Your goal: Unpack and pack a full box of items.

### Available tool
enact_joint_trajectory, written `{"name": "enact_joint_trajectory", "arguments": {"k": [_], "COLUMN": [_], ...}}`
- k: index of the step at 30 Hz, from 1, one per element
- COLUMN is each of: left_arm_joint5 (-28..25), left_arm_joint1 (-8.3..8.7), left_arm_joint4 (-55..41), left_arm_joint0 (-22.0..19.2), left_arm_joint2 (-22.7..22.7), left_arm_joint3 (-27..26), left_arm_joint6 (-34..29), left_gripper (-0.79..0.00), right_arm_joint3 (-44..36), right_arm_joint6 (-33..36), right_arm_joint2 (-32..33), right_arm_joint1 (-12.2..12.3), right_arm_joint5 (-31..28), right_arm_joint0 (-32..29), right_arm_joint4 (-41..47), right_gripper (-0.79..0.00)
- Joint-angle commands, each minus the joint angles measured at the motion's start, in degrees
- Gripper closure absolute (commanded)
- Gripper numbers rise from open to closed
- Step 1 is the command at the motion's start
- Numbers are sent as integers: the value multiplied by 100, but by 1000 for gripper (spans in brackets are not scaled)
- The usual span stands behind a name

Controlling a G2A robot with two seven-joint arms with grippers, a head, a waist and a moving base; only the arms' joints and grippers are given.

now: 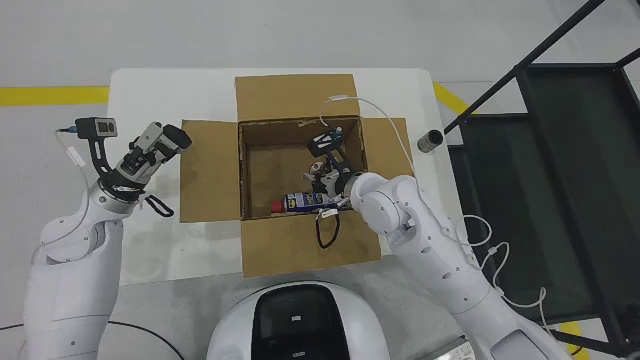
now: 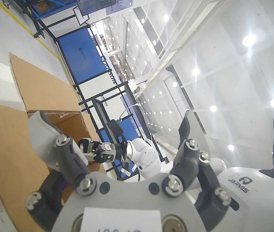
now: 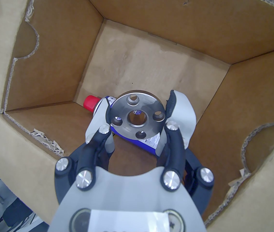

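A small metal cylinder point(image 1: 430, 140) sits on the white table point(image 1: 160, 95) near a black rack point(image 1: 560, 160), with yellow floor tape point(image 1: 50, 95) alongside. Inside the open cardboard box point(image 1: 295, 95), the right gripper point(image 3: 138, 106) clamps a round metal flange point(image 3: 147, 127) above a blue, red-capped can point(image 3: 92, 102) lying on the bottom. The left gripper point(image 1: 170, 140), fingers apart, hangs by the box's left flap.

Box point(image 3: 151, 56): plain brown cardboard. Flange point(image 3: 147, 106): dull grey metal, unpatterned. Can point(image 3: 127, 136): blue body, red cap point(image 3: 91, 102), white printed label. Right tool point(image 3: 137, 112): pale grey fingers point(image 3: 185, 112), black pads and links. Counter point(image 1: 170, 95): white. Floor point(image 1: 300, 10): grey with a yellow stripe point(image 1: 50, 95).
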Motion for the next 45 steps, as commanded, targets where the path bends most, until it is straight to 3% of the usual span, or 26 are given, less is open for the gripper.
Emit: {"name": "enact_joint_trajectory", "arguments": {"k": [1, 28, 39, 45], "left_arm_joint5": [0, 0, 0, 0], "left_arm_joint1": [0, 0, 0, 0], "left_arm_joint4": [0, 0, 0, 0], "left_arm_joint0": [0, 0, 0, 0], "left_arm_joint2": [0, 0, 0, 0], "left_arm_joint3": [0, 0, 0, 0], "left_arm_joint6": [0, 0, 0, 0], "left_gripper": [-785, -785, -785, -785], "right_arm_joint3": [0, -91, -2139, -2463], "right_arm_joint6": [0, -93, 747, 1035], "right_arm_joint2": [0, 70, 1561, 2712], "right_arm_joint1": [0, 12, 290, 404], "right_arm_joint5": [0, -28, 242, 155], "right_arm_joint0": [0, -67, -1453, -2062], "right_arm_joint4": [0, 17, -185, 109], "right_gripper": [0, 0, 0, 0]}}
